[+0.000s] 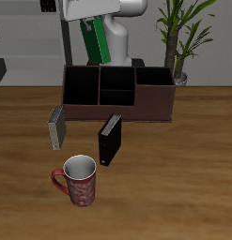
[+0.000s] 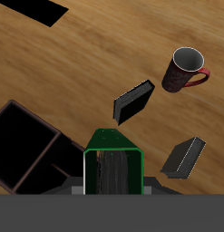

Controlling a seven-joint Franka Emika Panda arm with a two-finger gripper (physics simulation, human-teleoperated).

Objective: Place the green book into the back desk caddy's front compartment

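Hand clenched on the green book, high above the desk caddy. I judge its tilt could catch the front compartment divider, or drop into a long cell

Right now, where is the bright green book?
The slim bright-green hardcover book is up in the air, held in the robot's claw, hanging above the dark reddish-brown desk caddy at the back of the wooden table.
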